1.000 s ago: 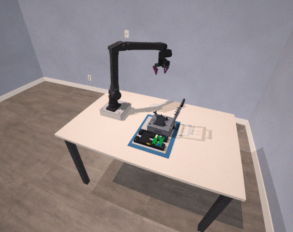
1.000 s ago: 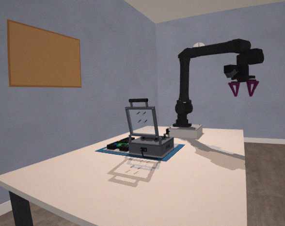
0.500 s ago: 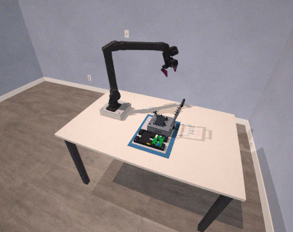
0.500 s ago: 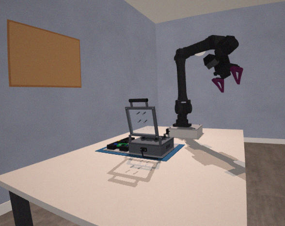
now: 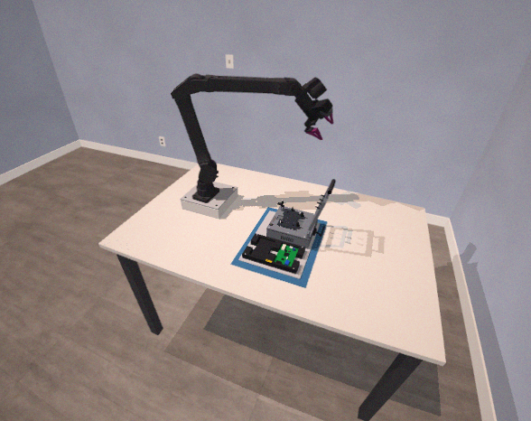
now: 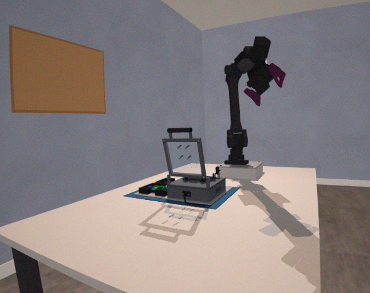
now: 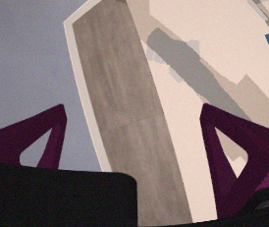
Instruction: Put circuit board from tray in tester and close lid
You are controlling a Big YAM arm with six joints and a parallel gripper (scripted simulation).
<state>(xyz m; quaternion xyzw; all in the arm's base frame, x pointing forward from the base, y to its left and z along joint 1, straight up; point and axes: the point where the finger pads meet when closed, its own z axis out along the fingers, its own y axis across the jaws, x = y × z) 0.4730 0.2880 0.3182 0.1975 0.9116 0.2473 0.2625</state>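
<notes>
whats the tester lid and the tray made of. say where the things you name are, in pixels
Tester lid (image 5: 321,209) (image 6: 201,157): a grey frame, perhaps painted metal or plastic, around a clear pane, likely acrylic or glass, since the wall shows through it.

Tray (image 5: 262,248) (image 6: 144,190): probably plastic, judging by its plain, even black colour.

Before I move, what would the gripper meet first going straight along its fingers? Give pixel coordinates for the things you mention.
Probably the floor (image 5: 76,235) (image 6: 349,217) (image 7: 126,107), seen between the gripper's (image 5: 327,131) (image 6: 270,96) (image 7: 134,104) fingertips; but the table (image 5: 370,294) (image 6: 229,261) (image 7: 177,122) edge runs close by, and depth is unclear.

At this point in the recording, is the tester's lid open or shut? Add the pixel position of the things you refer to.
Open: the lid (image 5: 321,205) (image 6: 202,157) stands raised on its hinge, handle (image 5: 330,186) (image 6: 179,129) at the top, with the tester (image 5: 289,234) (image 6: 191,190) uncovered beneath.
</notes>
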